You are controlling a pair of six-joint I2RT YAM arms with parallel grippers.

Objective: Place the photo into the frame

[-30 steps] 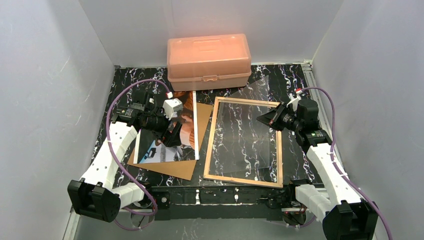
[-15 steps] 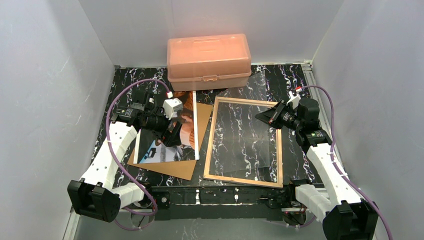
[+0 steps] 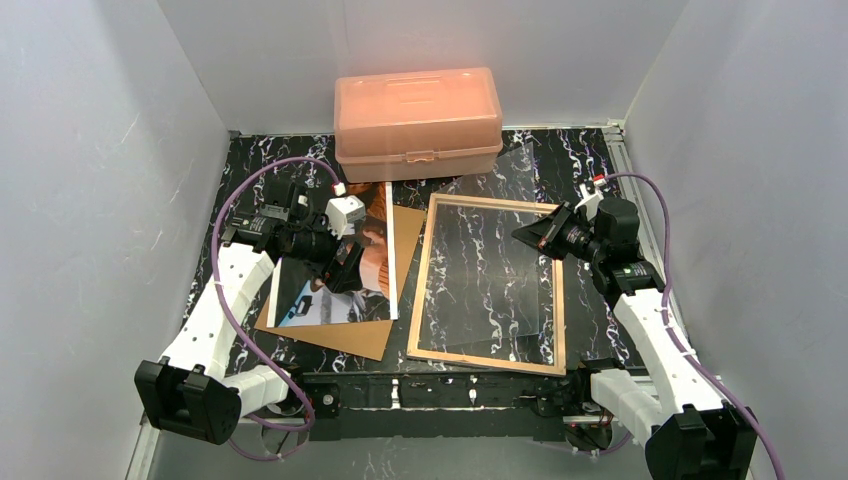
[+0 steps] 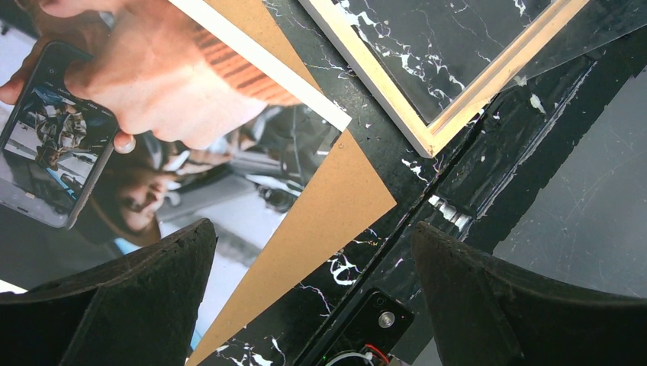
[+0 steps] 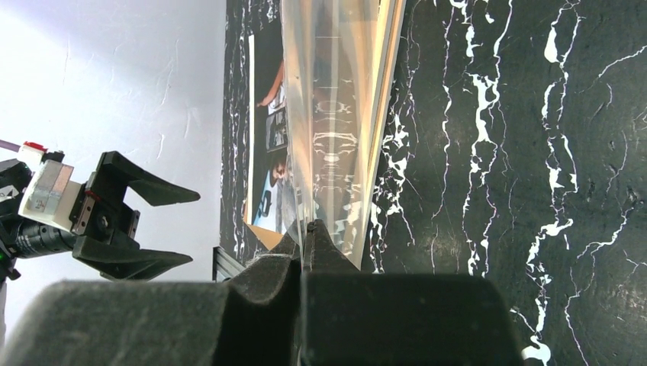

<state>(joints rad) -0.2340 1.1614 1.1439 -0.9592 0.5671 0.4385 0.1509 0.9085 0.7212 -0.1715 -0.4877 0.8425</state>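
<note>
Near table [image 3: 258, 158] left edge: left gripper [image 3: 345, 268] spread wide above the photo [image 3: 310, 305] on brown backing board [image 3: 345, 336]. Rightward: right gripper [image 3: 521, 235] pinching clear sheet [image 3: 500, 285], tilted over the frame [image 3: 485, 362].

Setting: we log this as a robotics lab test cell. Two white-and-black jointed arms, the left arm [image 3: 215, 310] and the right arm [image 3: 655, 335], sit with their bases at the near edge of a black marble-patterned worktop [image 3: 575, 150]. A purple cable [image 3: 285, 161] loops along each arm. Plain white panels [image 3: 100, 200] box the worktop in on three sides. We also get wrist-mounted views looking out past the left claw [image 4: 313, 244] and the right claw [image 5: 309, 232].
</note>
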